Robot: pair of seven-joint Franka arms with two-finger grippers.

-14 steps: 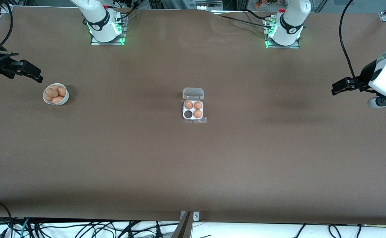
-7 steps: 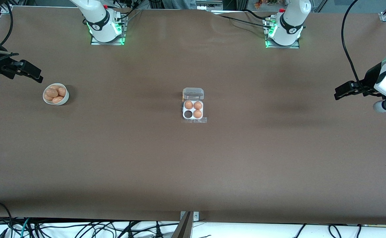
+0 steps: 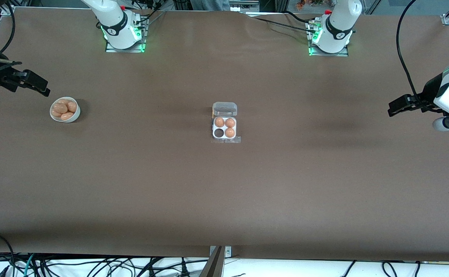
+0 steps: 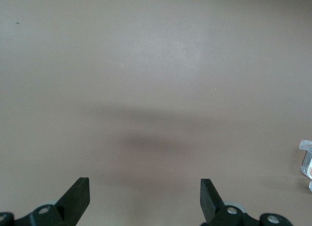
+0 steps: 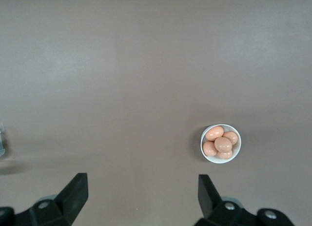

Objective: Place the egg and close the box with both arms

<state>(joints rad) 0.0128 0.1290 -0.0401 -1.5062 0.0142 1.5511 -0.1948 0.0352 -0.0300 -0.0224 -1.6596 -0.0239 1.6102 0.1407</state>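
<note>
The box [image 3: 224, 128] sits mid-table with its clear lid [image 3: 225, 109] standing open. Three eggs fill its cells; the cell [image 3: 219, 133] toward the right arm's end and nearer the front camera is empty. Several alike eggs [image 3: 60, 107] lie in a round white bowl [image 3: 77, 112] at the right arm's end, and nothing marks one as the task's egg. My right gripper [image 3: 42, 89] hangs open and empty near that bowl, which its wrist view shows [image 5: 220, 160] off to one side of its gripper [image 5: 141, 192]. My left gripper [image 3: 393, 107] hangs open and empty over bare table at the left arm's end [image 4: 145, 196].
The two arm bases [image 3: 124, 36] [image 3: 330, 38] stand along the table edge farthest from the front camera. A sliver of the box [image 4: 307, 160] shows at the edge of the left wrist view. Cables [image 3: 93, 265] hang below the table's nearest edge.
My left arm has barely moved. The right arm, the box and the bowl have not moved.
</note>
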